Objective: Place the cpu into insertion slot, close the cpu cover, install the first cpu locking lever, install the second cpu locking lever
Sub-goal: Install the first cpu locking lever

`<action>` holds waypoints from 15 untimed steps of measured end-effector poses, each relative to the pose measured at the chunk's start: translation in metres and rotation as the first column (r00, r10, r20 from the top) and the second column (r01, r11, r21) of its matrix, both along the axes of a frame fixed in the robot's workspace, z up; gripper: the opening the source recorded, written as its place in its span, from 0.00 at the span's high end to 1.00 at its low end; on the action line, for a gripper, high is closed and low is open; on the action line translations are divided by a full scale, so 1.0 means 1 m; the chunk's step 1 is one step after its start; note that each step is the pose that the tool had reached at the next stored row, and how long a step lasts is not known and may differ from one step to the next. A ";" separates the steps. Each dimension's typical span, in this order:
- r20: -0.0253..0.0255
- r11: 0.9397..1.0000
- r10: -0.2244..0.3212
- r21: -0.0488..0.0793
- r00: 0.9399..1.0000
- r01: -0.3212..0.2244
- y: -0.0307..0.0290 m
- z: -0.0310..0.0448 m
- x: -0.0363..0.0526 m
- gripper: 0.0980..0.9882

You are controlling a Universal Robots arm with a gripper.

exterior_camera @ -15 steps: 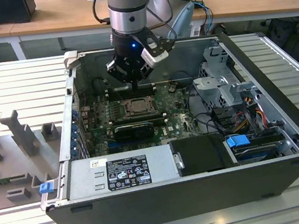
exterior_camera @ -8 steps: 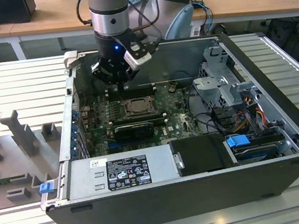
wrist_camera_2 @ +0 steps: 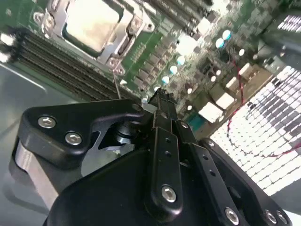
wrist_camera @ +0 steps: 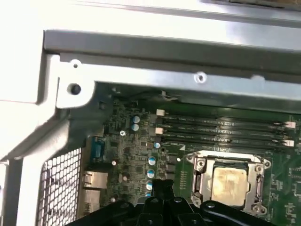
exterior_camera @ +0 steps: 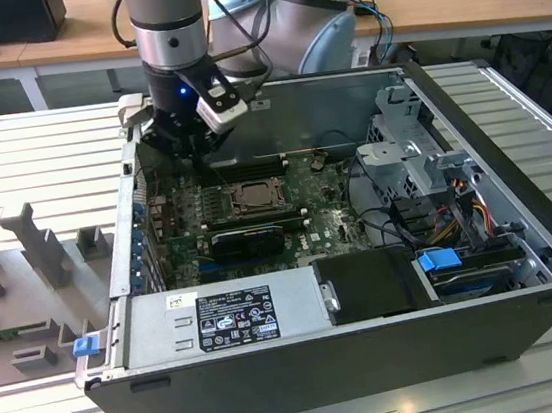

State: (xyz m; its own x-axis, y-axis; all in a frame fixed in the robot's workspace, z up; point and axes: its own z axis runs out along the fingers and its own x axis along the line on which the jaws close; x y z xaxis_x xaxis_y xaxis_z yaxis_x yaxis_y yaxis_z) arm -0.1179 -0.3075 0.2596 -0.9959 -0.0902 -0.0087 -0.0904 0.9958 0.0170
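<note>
The insertion slot (exterior_camera: 253,197) sits mid-board inside the open computer case. In both wrist views the cpu (wrist_camera_2: 89,23) (wrist_camera: 229,181) lies flat in it, pale beige top up. The dull silver cpu cover (wrist_camera_2: 123,44) (wrist_camera: 202,176) lies down around the cpu as a frame. A thin metal rod (wrist_camera_2: 115,84) stands up by one socket corner. My gripper (exterior_camera: 196,154) (wrist_camera_2: 160,96) (wrist_camera: 162,186) hangs above the board, beside the socket toward the exterior view's left. Its fingers are shut together with nothing between them.
Long black memory slots (wrist_camera: 221,129) run beside the socket, toward the case's back wall (exterior_camera: 335,109). A black ribbed heatsink (exterior_camera: 248,238) sits just in front of the socket. The power supply (exterior_camera: 219,319) and drive cage (exterior_camera: 420,148) fill the front and right.
</note>
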 end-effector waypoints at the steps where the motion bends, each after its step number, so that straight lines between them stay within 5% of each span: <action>1: 0.000 1.000 0.000 0.000 1.000 0.000 0.0040 -0.0009 -0.0020 0.99; 6: 0.000 1.000 0.000 0.000 1.000 0.000 0.0285 -0.0038 -0.0013 0.99; 15: 0.000 1.000 0.000 -0.002 1.000 0.000 0.0306 -0.0044 0.0167 0.99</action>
